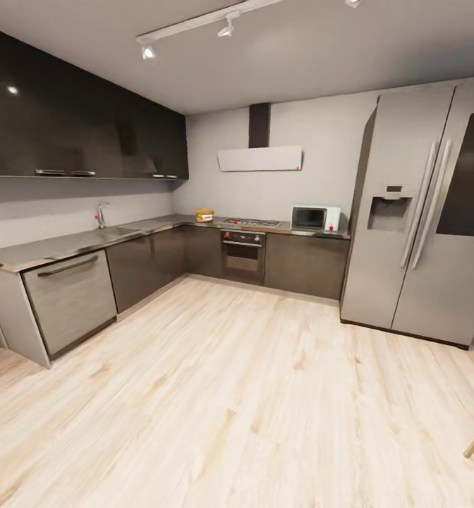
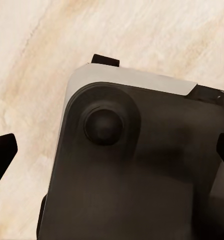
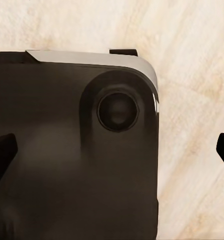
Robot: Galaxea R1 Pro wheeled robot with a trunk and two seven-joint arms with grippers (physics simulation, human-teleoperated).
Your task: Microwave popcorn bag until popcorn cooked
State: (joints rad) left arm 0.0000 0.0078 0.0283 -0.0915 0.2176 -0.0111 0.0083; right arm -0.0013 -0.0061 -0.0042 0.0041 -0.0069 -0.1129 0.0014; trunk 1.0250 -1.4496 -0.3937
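Pale wood floor (image 1: 237,395) underfoot, stretching ahead to an L-shaped kitchen with dark cabinets. Grey shiny countertop (image 1: 68,243) along the left wall and round the far corner, with a sink tap (image 1: 100,215) partway along. On the far run, well ahead of both grippers: popcorn bag (image 1: 204,215), small and tan, sitting upright on the slab just left of the gas hob (image 1: 250,223). Beyond the hob, at the counter's right end: microwave (image 1: 315,217), pale mint with a dark door, shut, standing close to the tall steel fridge (image 1: 420,212). Bag and microwave apart, hob between them. Built-in oven (image 1: 243,255) under the hob, flat extractor hood (image 1: 259,158) above it, glossy black wall cabinets (image 1: 82,120) over the left run.

Seen from the left wrist: left gripper (image 2: 112,152) pointing down, dark fingertips (image 2: 2,155) spread wide at opposite edges, nothing between them. Directly beneath it, a dark corner of the robot's base (image 2: 142,175) with a white rim and a round boss, floor planks past that.

Seen from the right wrist: right gripper (image 3: 112,150) likewise spread wide and holding nothing, fingertips (image 3: 2,152) far apart. Under it, the matching dark base corner (image 3: 67,165) with its round boss, pale floor beside. Neither gripper near the bag, the microwave or the counter.
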